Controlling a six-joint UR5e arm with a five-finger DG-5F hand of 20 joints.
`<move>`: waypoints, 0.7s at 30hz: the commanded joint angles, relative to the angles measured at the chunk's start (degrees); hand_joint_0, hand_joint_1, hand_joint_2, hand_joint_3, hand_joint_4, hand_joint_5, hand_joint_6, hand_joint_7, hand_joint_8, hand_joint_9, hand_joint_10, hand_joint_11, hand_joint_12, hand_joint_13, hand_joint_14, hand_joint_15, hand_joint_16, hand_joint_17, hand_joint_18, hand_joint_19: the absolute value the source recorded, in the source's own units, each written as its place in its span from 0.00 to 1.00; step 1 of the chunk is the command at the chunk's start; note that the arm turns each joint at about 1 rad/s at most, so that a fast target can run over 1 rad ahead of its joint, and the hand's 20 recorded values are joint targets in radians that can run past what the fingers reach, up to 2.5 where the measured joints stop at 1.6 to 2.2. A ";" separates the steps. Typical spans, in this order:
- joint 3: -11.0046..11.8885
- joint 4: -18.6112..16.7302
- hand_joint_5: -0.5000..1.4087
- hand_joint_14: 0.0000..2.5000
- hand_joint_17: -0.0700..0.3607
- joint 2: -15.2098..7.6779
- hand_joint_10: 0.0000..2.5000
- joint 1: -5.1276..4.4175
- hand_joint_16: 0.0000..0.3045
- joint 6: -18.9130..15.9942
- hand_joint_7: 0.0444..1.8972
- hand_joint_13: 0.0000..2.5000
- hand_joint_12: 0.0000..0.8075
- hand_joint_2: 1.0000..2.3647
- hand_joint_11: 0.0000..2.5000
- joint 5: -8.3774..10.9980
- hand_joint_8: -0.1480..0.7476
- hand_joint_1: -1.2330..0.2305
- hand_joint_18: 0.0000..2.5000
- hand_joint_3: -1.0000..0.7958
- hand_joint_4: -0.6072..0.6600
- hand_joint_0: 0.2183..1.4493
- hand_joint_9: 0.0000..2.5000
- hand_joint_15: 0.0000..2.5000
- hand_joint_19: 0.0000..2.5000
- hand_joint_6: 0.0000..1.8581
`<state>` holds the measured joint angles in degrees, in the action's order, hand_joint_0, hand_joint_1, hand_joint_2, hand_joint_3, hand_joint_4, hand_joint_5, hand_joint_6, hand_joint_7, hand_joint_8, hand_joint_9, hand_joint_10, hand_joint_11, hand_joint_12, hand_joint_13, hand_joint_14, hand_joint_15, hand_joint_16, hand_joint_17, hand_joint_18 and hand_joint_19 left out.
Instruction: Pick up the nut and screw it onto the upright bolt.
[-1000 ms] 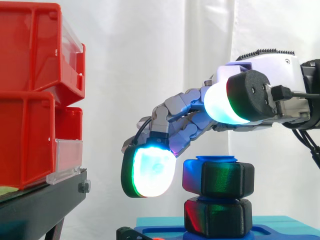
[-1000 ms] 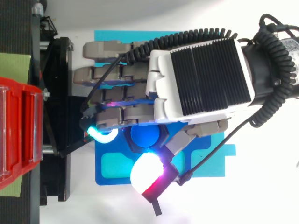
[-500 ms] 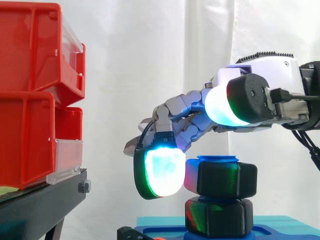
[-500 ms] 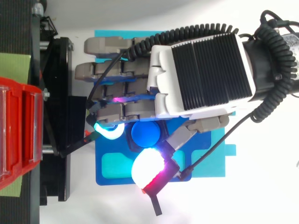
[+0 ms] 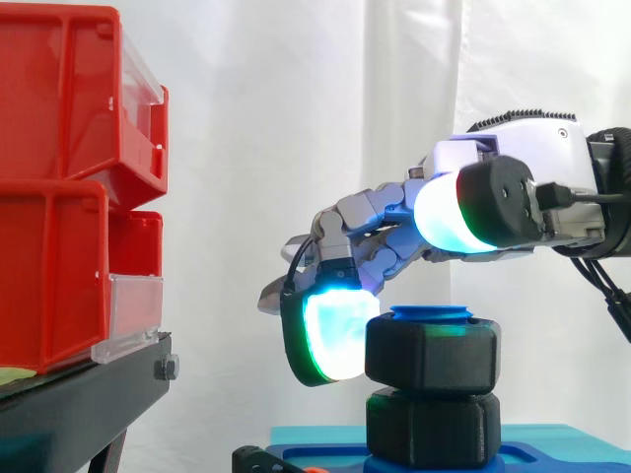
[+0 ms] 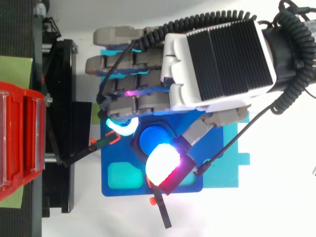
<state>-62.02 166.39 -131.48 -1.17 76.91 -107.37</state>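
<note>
A black nut point(image 5: 431, 350) sits high on the upright blue bolt point(image 6: 153, 139), whose blue top point(image 5: 431, 313) shows just above it. A second black nut-shaped block point(image 5: 431, 429) is at the bolt's foot on the blue base plate point(image 6: 123, 182). My hand point(image 6: 217, 59) reaches over the bolt from the right. Its fingers bend downward, and one cyan-green fingertip point(image 5: 330, 335) touches the upper nut's left side. The thumb pad point(image 5: 454, 212) hovers above the nut, apart from it, and overlaps the nut's near edge in the top view. Nothing is pinched.
Red bins point(image 5: 59, 197) are stacked on a black stand point(image 5: 79, 404) to the left, close to the fingertips. A teal mat point(image 6: 232, 163) lies under the base plate. A thin black lever with an orange tip point(image 6: 112, 139) lies beside the bolt.
The hand has shifted right in the side view, bringing the lit fingertip from a gap left of the nut up against it. The thumb pad has moved in over the nut's edge.
</note>
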 commanded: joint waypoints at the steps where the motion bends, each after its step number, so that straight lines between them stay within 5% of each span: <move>1: -0.03 0.07 0.25 0.00 0.35 -0.01 0.00 0.82 0.12 0.09 0.74 0.15 0.39 0.00 0.00 -1.09 0.46 0.72 0.00 0.28 0.63 0.24 0.29 0.00 0.00 0.30; 13: 0.23 -0.10 0.26 0.00 0.30 0.08 0.00 3.02 0.09 0.53 0.65 0.22 0.32 0.00 0.00 -3.64 0.46 0.71 0.04 0.28 0.61 0.25 0.37 0.00 0.00 0.35; 19: 3.04 0.95 0.27 0.00 0.30 0.08 0.00 4.07 0.09 0.53 0.79 0.21 0.34 0.00 0.00 -4.95 0.46 0.73 0.04 0.28 0.64 0.24 0.36 0.00 0.00 0.27; 21: 4.54 2.53 0.26 0.00 0.31 0.08 0.00 4.25 0.09 0.53 0.75 0.21 0.34 0.00 0.00 -5.13 0.46 0.74 0.03 0.28 0.64 0.24 0.36 0.00 0.00 0.27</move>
<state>-59.05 167.51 -131.40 2.78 77.43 -112.19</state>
